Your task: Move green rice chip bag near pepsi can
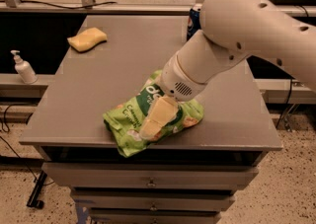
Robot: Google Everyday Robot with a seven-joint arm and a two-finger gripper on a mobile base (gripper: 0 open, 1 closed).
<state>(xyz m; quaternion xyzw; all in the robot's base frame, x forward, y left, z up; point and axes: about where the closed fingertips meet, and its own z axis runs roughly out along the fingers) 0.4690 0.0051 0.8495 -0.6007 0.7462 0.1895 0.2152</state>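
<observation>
Camera view, claw position: my claw (pixel 154 119) sits low over the middle of the green rice chip bag (pixel 129 115), close to the front edge of the desk (pixel 123 65).
Claw state: I cannot tell whether it is released or clenched. Only its cream outer face shows against the bag.
Bag location: front of the desk, slightly right of centre, lying on its back. Its lower left corner reaches over the front edge.
Pepsi can location: the pepsi can (pixel 193 23) stands at the far edge of the desk, largely hidden behind my arm (pixel 232 35) and well apart from the bag.
Task status: the bag is not yet near the can. I judge this to be the grasp step.
Handling, weight: probably light, mostly air and chips.
Handling, surface: soft, crinkly film, likely slick. It will deform under pressure rather than resist.
Handling, contents: rice chips are brittle, so I should avoid hard clamping.
Hold point: pinch a raised fold across the puffed middle, or a sealed end seam.
Risk: the film may slide out, or the bag may drag off the front edge.
Bystanders: yellow sponge (pixel 87 39) on the far left of the desk; white pump bottle (pixel 23 67) on the ledge beyond.
</observation>
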